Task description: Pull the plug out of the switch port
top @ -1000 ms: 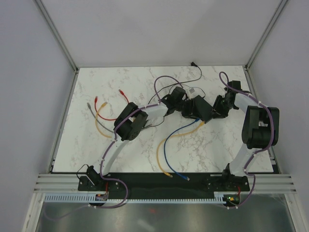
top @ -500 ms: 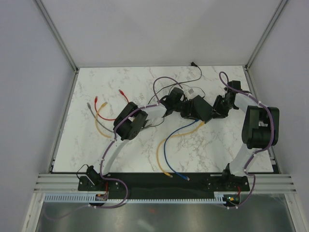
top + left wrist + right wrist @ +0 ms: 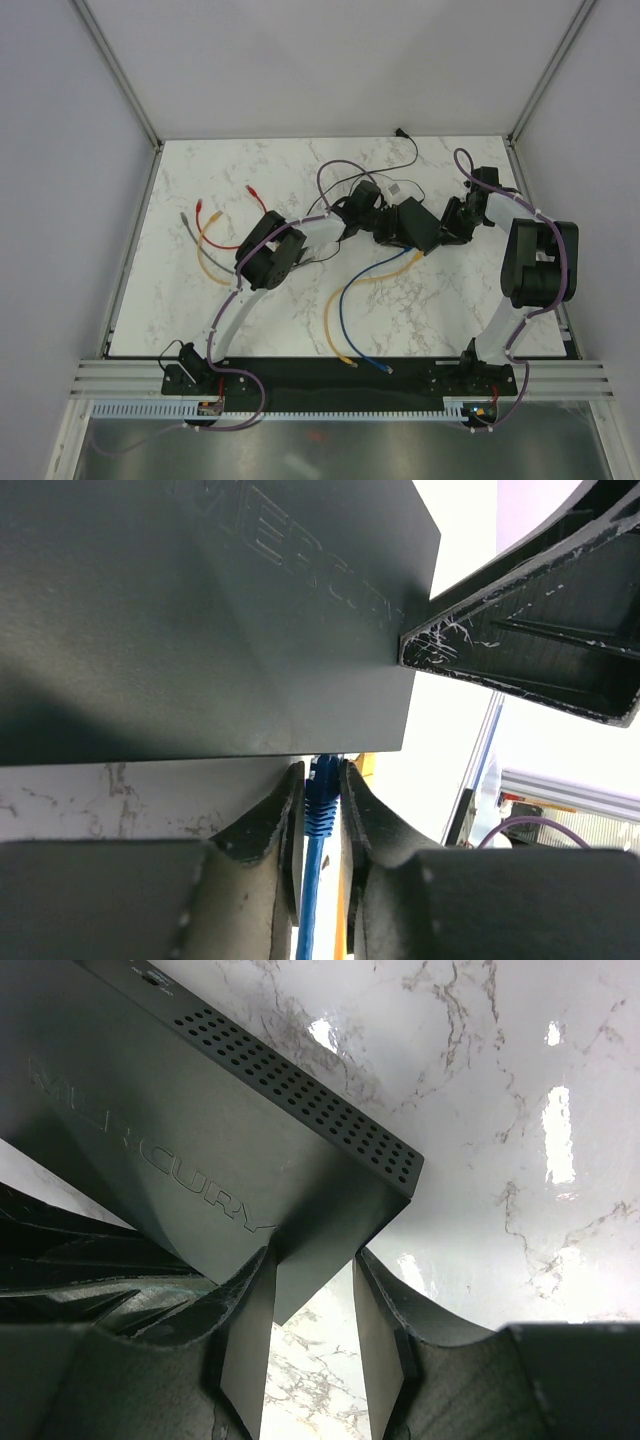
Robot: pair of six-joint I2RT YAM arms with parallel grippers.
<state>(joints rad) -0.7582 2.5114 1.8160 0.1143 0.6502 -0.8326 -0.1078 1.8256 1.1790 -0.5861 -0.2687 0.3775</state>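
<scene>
Pinned between two arms at the far middle of the white marble worktop point(image 3: 170, 300): the switch point(image 3: 408, 222), a flat, matte-black rectangular box. Carries the raised word MERCURY embossed across its broad top face. Pierced along one narrow side by several rows of small round vent holes, clear in the right wrist view. No gloss on the casing, against bright glare on the marble behind.

Gripped at one corner by the right gripper point(image 3: 313, 1260), with jaws clenched on the box from both sides.

Met on the opposite side by the left gripper point(image 3: 320, 780), with jaws grasping the blue plug point(image 3: 322, 798), pressed tight against both its flanks just at the switch's edge. Cannot tell from the left wrist view whether the plug's tip sits inside the port, hidden as it is behind the casing.

Trailing from the plug, a blue cable point(image 3: 341, 305); just beside it, a yellow cable point(image 3: 327, 325). Seen from above curving together away from the switch toward the near edge of the worktop.

Well apart on the left, a loose red cable point(image 3: 201, 207) and a grey cable point(image 3: 187, 217).
</scene>
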